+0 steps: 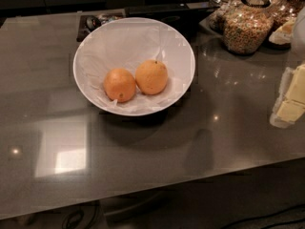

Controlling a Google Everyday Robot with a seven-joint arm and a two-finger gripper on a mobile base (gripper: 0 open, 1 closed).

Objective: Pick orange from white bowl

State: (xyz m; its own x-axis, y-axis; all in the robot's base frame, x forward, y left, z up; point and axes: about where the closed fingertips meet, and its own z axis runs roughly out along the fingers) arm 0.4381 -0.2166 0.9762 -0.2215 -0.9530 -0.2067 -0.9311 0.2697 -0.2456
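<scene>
The white bowl (90, 46), wide and lined with crinkled white paper, stands on the glossy grey table in the upper middle of the camera view. Two fruits lie in it, touching. The orange (151, 77) is the paler, slightly oval one on the right, with a tiny dark stem dot at its top. The rounder, deeper-orange fruit (119, 85) lies to its left. My gripper (290, 98) shows as pale yellow-white parts at the right edge of the view, well to the right of the bowl and apart from it, holding nothing that I can see.
Glass jars of cereal (247, 27) stand at the back right. A dark tray with small items (95, 22) lies behind the bowl. The table's front edge (152, 191) runs across the bottom, with cables on the floor below.
</scene>
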